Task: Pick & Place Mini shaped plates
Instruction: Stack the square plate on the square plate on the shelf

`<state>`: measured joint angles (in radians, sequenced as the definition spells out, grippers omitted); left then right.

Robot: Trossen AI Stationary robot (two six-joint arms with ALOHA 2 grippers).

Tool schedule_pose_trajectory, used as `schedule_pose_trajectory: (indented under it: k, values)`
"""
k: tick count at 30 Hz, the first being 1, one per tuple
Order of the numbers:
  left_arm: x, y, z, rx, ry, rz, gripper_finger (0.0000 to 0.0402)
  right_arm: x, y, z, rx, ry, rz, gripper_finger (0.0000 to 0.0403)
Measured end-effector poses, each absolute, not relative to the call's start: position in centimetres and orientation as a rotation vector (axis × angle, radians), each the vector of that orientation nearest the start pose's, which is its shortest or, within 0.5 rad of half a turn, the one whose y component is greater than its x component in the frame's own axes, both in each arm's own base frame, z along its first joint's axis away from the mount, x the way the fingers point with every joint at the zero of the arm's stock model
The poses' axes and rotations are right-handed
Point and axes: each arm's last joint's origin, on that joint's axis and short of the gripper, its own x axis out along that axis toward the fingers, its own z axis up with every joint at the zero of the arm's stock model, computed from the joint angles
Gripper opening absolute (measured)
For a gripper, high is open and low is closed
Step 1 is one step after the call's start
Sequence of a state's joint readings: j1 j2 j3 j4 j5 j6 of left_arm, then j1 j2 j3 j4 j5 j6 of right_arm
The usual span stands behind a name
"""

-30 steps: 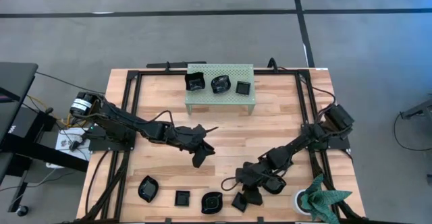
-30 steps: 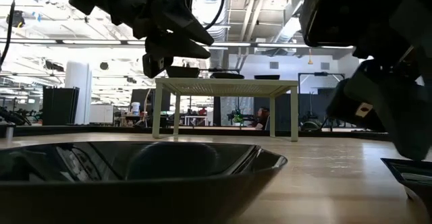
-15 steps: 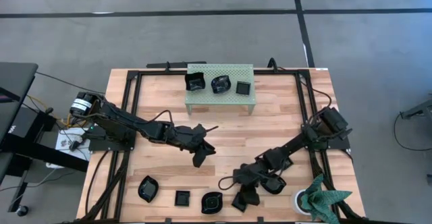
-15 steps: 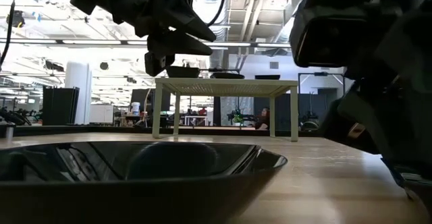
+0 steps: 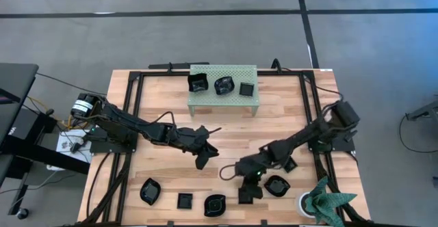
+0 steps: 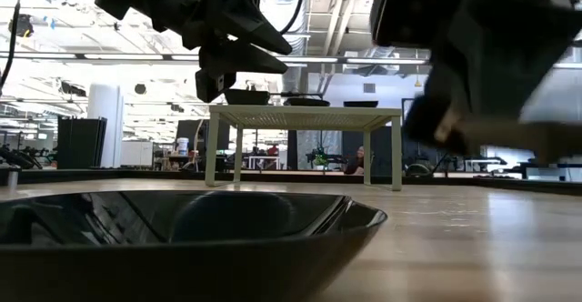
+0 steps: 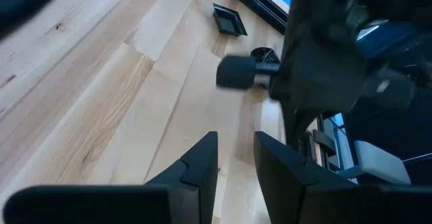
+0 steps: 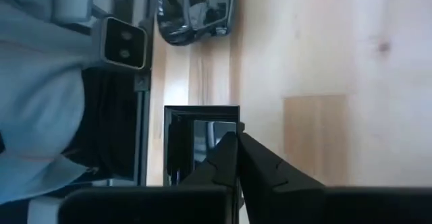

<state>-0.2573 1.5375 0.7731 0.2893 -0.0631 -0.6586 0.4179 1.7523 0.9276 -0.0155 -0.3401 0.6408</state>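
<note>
Several small glossy black mini shaped plates lie along the table's near edge (image 5: 214,204), and three more sit on the pale green perforated rack (image 5: 224,97) at the far middle. My right gripper (image 5: 247,184) is near the front centre-right, shut on a small square plate (image 8: 201,143). A wavy-edged plate (image 5: 276,185) lies just to its right. My left gripper (image 5: 205,156) hovers open over the bare mid-table, with nothing between its fingers (image 7: 202,166). My right gripper pinches one side rim (image 8: 236,125) of the square plate between its two fingers. The fingers slant down from the table's right and far side. In the low view the plate (image 6: 509,136) shows blurred under the gripper and clear of the tabletop.
A white bowl with a green crumpled thing (image 5: 327,201) stands at the near right corner. Black frame rails (image 5: 130,111) run along the table's left and right sides. One plate (image 6: 182,238) fills the low view's foreground. Bare wood lies between the rack and the near row.
My right gripper has shut on the square plate's rim. It has then gone up and toward the table's left and far side, and the plate has come off the table with it.
</note>
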Motion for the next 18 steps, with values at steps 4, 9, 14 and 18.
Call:
schedule_pose_trajectory:
  k: [4,9,14,18]
  values:
    - [30.6,-7.9,19.7,-0.569,0.513,-0.029,0.0097,29.5,12.3,19.0,0.487,1.026,0.367,0.0002]
    - [30.6,-7.8,19.7,-0.565,0.501,-0.012,0.0097,26.8,7.2,23.6,0.396,0.953,0.154,0.0002]
    - [30.7,-7.5,19.8,-0.568,0.492,-0.003,0.0097,24.6,1.2,27.1,0.298,0.790,-0.132,0.0002]
    - [30.8,-7.2,19.8,-0.572,0.487,0.008,0.0097,23.0,-3.6,28.8,0.267,0.692,-0.298,0.0001]
